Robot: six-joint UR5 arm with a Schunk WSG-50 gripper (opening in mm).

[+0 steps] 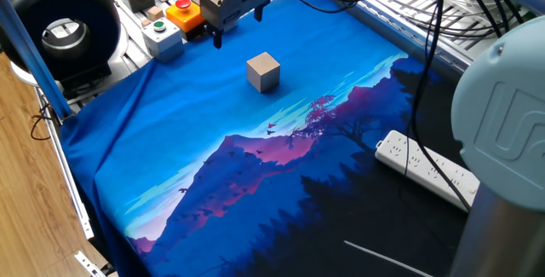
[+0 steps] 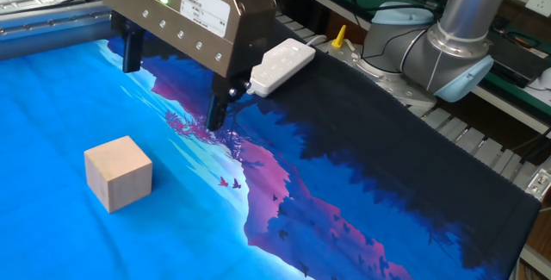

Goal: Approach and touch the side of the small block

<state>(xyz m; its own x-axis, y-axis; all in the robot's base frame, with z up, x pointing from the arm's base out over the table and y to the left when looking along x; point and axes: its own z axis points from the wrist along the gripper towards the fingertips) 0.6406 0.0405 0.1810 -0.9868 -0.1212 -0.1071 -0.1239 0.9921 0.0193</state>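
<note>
Standing at the wooden-floor end of the table, the first thing nearby is the printed cloth (image 1: 213, 175), dark forest and purple peaks giving way to bright blue further off, with a white power strip (image 1: 426, 170) lying on its dark right-hand part. Further in, on the blue area, sits the small block (image 1: 263, 72), a plain pale cube resting flat and square on the cloth, nothing touching it. Beyond it, toward the far edge of the cloth, hangs the gripper (image 1: 235, 28), its two dark fingers pointing down and spread apart with nothing between them; the other fixed view shows the same gap, the gripper (image 2: 172, 86) released and held above the cloth. So the block lies on the near side of the jaws and a little to the right as I look, clearly apart from them. Being a cube it has no long axis to favour, and I'd judge the face turned toward the gripper the natural one to meet. Behind the gripper, off the cloth, stand button boxes (image 1: 162, 34) and a black round device (image 1: 60, 25).
</note>
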